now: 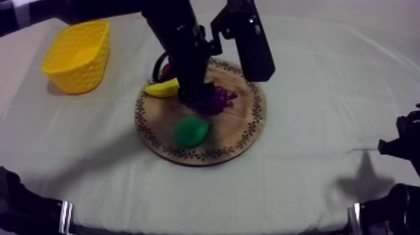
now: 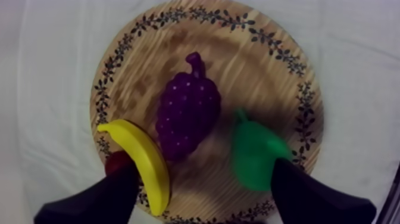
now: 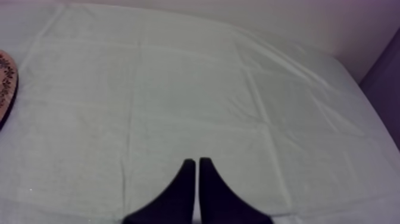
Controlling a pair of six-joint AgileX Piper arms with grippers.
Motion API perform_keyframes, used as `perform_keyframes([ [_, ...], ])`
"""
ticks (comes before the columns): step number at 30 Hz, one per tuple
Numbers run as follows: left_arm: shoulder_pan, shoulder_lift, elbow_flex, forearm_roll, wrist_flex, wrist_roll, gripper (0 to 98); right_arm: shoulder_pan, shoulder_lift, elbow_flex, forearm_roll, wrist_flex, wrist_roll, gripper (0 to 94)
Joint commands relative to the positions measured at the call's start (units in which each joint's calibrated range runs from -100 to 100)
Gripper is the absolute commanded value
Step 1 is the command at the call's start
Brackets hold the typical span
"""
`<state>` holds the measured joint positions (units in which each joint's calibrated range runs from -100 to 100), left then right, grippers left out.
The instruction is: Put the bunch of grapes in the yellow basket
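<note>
Purple grapes [image 2: 187, 116] lie lengthwise between banana [image 2: 143, 161] and pear [image 2: 256, 155].

Looks like a robot test bench, probably in a lab. Plain grey-white cloth [image 1: 325, 94], black robot arm [image 1: 182, 44], toy fruit [image 1: 191, 131] on a wooden board [image 1: 242, 119].

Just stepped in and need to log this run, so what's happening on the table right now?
The left gripper hangs open over the bunch of grapes, which lies on the wooden board beside a banana, a pear and a small red fruit. Nothing is gripped yet. The yellow basket stands beside the board. The right gripper is shut, idle over the cloth.
</note>
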<state>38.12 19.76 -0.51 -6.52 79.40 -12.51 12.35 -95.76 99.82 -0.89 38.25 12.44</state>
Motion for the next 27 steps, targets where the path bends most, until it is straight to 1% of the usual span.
perform_keyframes([
  [1,-0.15,1.99,-0.73,-0.04,0.01,-0.05,87.6,-0.02,0.01,-0.05,-0.01,-0.02,-0.01,0.3],
  [6,-0.59,7.33,-3.84,0.12,-0.03,-0.34,89.7,-0.02,0.01,-0.05,-0.01,-0.02,-0.01,0.3],
  [12,-0.36,12.83,-7.08,-0.10,0.54,-0.09,94.7,-0.02,0.01,-0.05,-0.01,-0.02,-0.01,0.3],
  [27,-2.21,23.07,-14.59,0.12,1.66,-0.29,95.9,-0.02,0.01,-0.05,-0.01,-0.02,-0.01,0.3],
])
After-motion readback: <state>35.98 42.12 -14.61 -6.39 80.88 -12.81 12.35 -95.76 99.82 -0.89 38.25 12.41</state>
